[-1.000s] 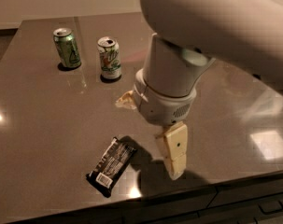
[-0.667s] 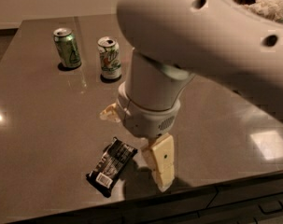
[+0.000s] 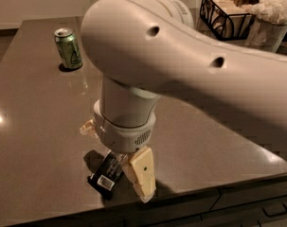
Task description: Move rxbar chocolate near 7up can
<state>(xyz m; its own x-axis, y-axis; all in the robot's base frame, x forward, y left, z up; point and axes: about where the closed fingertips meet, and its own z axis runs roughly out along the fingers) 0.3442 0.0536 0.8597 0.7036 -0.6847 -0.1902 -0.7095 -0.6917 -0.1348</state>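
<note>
**Rxbar chocolate [image 3: 106,172] now beneath my gripper [image 3: 115,152]**

Fingers [image 3: 142,174] spread and empty, I have swung down over the bar at the table's [image 3: 34,141] near edge. My arm now hides the 7up can. Grasp looks next.

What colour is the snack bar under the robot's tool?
The snack bar is black with a white barcode label. Camera view shows it best; the tool is just above it.
</note>
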